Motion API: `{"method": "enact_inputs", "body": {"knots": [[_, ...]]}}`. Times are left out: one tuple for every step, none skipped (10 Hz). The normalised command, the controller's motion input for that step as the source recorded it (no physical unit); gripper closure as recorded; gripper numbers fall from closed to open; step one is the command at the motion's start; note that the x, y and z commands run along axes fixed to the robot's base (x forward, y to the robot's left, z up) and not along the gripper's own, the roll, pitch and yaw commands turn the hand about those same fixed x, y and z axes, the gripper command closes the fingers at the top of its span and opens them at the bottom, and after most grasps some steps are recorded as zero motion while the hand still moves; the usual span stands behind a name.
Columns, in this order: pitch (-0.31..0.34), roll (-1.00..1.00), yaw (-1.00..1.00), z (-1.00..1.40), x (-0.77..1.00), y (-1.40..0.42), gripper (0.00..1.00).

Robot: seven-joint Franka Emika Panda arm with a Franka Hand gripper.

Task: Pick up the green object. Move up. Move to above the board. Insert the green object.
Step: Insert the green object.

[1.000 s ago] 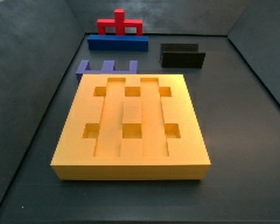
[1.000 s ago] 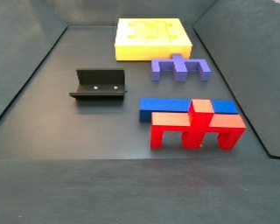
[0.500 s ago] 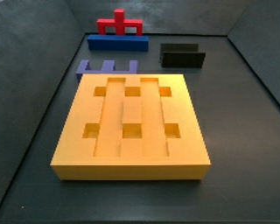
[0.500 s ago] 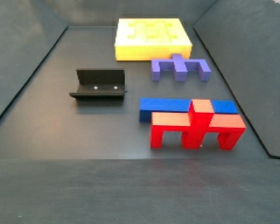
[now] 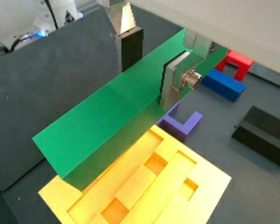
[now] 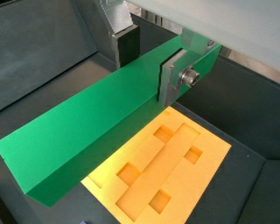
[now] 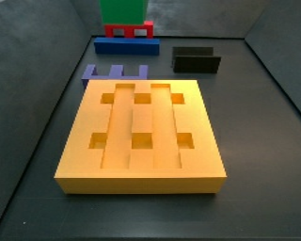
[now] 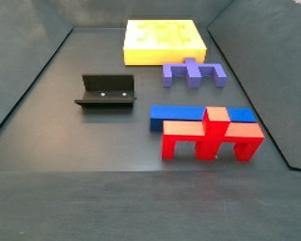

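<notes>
Wrist views show pincer (image 6: 146, 57) gripping long flat green object (image 6: 95, 131)

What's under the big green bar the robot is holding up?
In both wrist views the green object, gripped in the gripper's jaws, hangs above the board. Several square holes and grooves show; the bar covers the board's edge beneath it. The lavender piece peeks out nearby.

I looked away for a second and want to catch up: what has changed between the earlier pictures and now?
The green object has come into a side view at the top edge, above the far pieces; earlier it was absent there. In both wrist views the gripper is shut on it, above the board. The board, purple comb piece, blue bar, red piece and fixture stayed put.
</notes>
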Motion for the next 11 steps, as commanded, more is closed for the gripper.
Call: {"method": "enact_inputs", "body": {"knots": [[-0.079, -0.21, 0.31, -0.62, -0.09, -0.07, 1.0], [-0.09, -0.11, 0.29, -0.76, -0.13, -0.08, 1.0], [-0.087, -0.09, 0.25, -0.78, -0.19, -0.11, 1.0], [-0.06, -0.12, 0.2, -0.75, -0.19, -0.29, 1.0], [-0.047, -0.07, 0.18, -0.87, -0.13, -0.36, 1.0], [0.0, -0.01, 0.18, -1.0, 0.0, -0.33, 1.0], [-0.019, 0.0, 0.15, -1.0, 0.0, -0.15, 1.0], [-0.023, 0.06, 0.11, -1.0, 0.0, -0.04, 1.0], [-0.011, 0.08, 0.1, -0.93, 0.0, 0.0, 1.0], [-0.041, 0.03, 0.12, -0.75, 0.0, -0.08, 1.0], [-0.034, 0.07, 0.07, -0.73, -0.01, -0.15, 1.0]]}}
